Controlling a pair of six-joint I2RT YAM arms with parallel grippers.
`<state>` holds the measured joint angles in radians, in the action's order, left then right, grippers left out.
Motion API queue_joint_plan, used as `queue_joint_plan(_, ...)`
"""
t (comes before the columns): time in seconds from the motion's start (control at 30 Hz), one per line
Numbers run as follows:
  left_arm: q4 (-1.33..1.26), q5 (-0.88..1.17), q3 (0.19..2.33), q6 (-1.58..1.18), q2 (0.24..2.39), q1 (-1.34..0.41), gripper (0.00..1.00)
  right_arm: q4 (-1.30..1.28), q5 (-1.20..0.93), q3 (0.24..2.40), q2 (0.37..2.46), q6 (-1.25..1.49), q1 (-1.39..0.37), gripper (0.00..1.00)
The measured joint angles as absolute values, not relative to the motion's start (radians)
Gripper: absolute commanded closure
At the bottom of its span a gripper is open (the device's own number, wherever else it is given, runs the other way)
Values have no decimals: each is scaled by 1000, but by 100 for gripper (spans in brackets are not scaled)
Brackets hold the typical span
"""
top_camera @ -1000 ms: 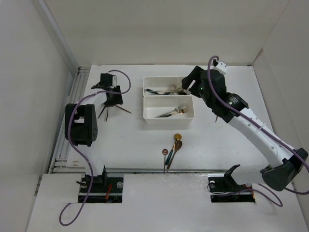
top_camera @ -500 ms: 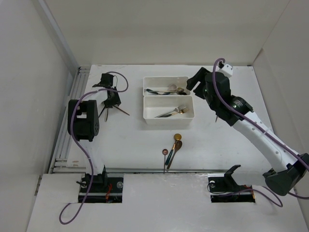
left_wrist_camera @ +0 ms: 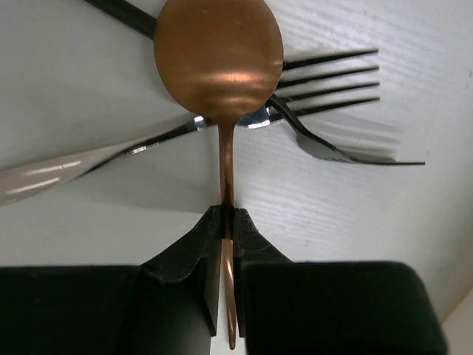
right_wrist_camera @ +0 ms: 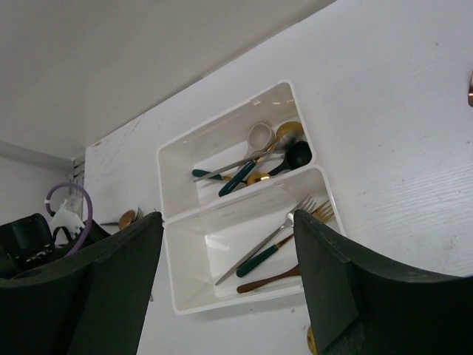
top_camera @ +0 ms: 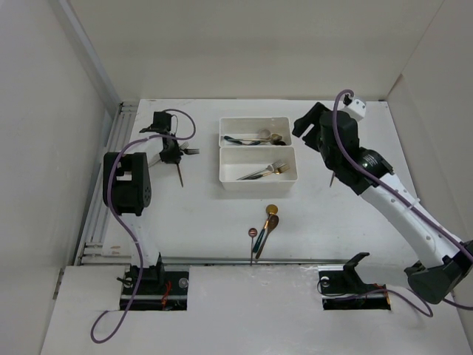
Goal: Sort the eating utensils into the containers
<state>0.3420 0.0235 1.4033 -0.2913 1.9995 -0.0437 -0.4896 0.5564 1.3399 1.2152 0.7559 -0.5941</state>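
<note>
Left hand [left_wrist_camera: 228, 222], upper left of the top view, is clamped on the handle of a copper spoon [left_wrist_camera: 218, 55] whose bowl overlaps a black fork [left_wrist_camera: 332, 81] on the surface [left_wrist_camera: 369, 222]. Right hand [right_wrist_camera: 225, 222], upper right, stands wide and empty near the far container [top_camera: 255, 119], which holds spoons, and the near container [top_camera: 258, 186], which holds forks

Copper spoon [left_wrist_camera: 218, 59], black fork [left_wrist_camera: 307, 134]

Upper ctr, copper spoon [left_wrist_camera: 218, 55]: polished metal, glossy w/ bright reflections. Black fork [left_wrist_camera: 310, 140] at right: dark metal, satin sheen. Silver utensil [left_wrist_camera: 74, 166] at left: mirror-bright metal. Table [left_wrist_camera: 355, 222]: white, matt, fine-grained texture. Containers [right_wrist_camera: 199, 259]: smooth white plastic, slight gloss.
</note>
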Motion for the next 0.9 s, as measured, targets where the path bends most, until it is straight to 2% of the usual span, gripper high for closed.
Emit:
queue_joint_plan(0.3,490,52,1450,-196,1851,-68,100,-477,556,1283,1180,735,-551,21)
queue_joint_plan(0.5,426,38,1554,73,1690,-260,100,-460,485,1229,1159,691,-421,19)
queue_joint_plan(0.67,317,32,1718,341,1770,-481,100,-458,430,1183,1130,661,-302,16)
queue_joint_plan(0.9,155,-14,1730,675,1972,-634,100,-474,350,1162,1129,644,-153,16)
